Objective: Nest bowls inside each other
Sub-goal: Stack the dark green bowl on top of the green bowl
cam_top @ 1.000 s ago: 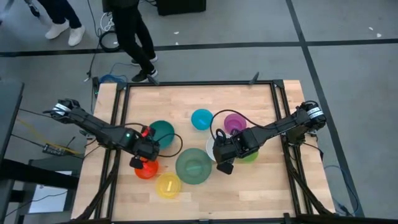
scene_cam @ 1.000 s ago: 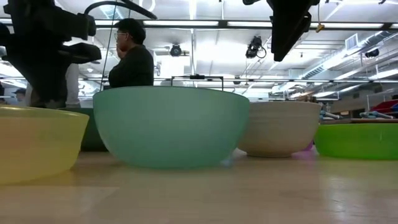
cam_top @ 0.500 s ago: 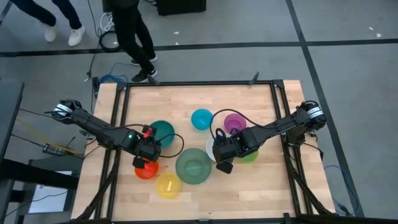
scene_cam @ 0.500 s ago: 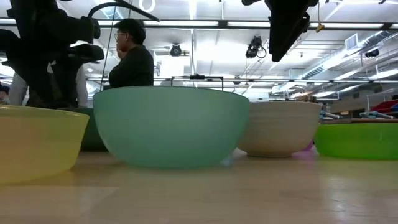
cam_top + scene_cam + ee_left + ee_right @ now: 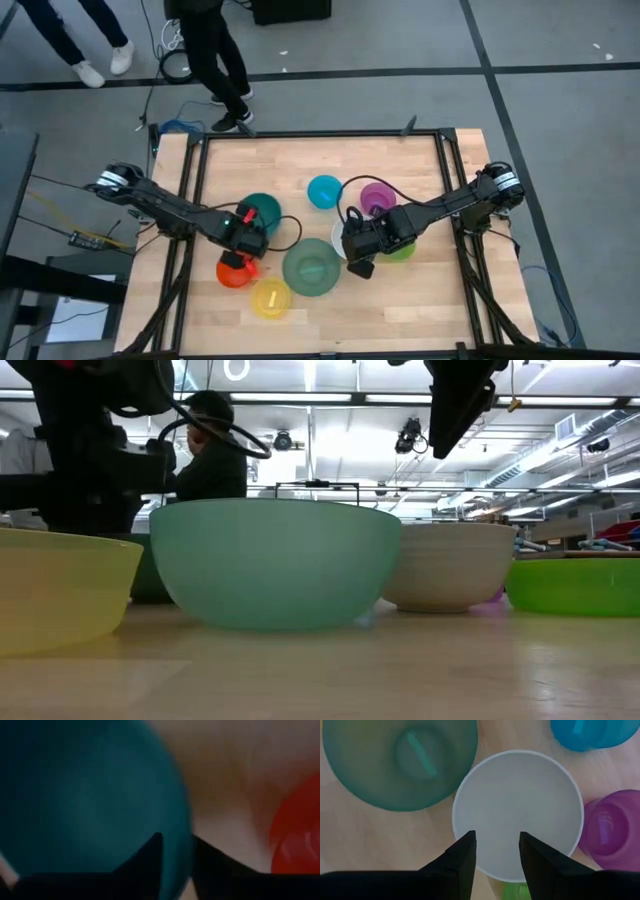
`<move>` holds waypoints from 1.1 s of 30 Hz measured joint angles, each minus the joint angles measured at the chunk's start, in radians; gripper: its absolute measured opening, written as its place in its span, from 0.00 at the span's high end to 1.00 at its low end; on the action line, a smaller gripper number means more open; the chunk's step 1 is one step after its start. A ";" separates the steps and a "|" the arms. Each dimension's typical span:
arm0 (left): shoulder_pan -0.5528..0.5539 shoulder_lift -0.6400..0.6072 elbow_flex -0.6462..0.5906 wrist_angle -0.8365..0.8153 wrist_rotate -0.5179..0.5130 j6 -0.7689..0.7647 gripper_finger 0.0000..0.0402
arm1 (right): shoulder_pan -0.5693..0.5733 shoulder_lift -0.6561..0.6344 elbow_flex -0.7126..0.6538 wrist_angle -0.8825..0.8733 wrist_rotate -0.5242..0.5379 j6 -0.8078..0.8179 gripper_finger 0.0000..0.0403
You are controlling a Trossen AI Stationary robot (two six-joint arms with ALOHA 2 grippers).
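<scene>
A teal bowl (image 5: 263, 212) stands on the table at centre left, with an orange bowl (image 5: 234, 273) just on its near side. My left gripper (image 5: 247, 240) is down at the teal bowl's near rim and closing on it. A large sage green bowl (image 5: 310, 267) and a yellow bowl (image 5: 270, 298) stand nearer the front. My right gripper (image 5: 495, 851) hangs open above a white bowl (image 5: 520, 815), touching nothing. A light blue bowl (image 5: 324, 191) and a purple bowl (image 5: 377, 198) stand farther back. A lime green bowl (image 5: 402, 252) is partly hidden under the right arm. My left gripper has the teal bowl's rim (image 5: 186, 845) between its two fingers, one finger (image 5: 150, 857) inside the bowl and the other (image 5: 212, 867) outside. The fingers come from above, pointing steeply down. The bowl stands upright on the table.
The bowls crowd the middle of the wooden table (image 5: 420, 170); bare wood lies along the far edge and at the near right. A black frame (image 5: 445, 200) borders the table. People stand on the floor beyond the far edge (image 5: 215, 60).
My left gripper has gone from above the orange bowl toward the far edge and down, to the near rim of the teal bowl. The bowls have stayed where they were.
</scene>
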 joint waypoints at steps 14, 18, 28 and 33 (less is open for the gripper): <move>-0.018 -0.021 0.349 0.111 0.013 0.182 0.99 | -0.001 0.000 0.000 -0.255 0.283 0.284 0.66; -0.028 0.038 0.417 0.075 0.081 0.234 0.99 | 0.012 -0.010 0.000 -0.365 0.326 0.399 0.66; -0.010 0.149 0.423 0.148 0.343 0.306 0.99 | 0.070 -0.072 0.000 -0.428 0.358 0.514 0.66; -0.008 0.151 0.423 0.193 0.366 0.297 0.91 | 0.073 -0.086 0.000 -0.431 0.368 0.513 0.66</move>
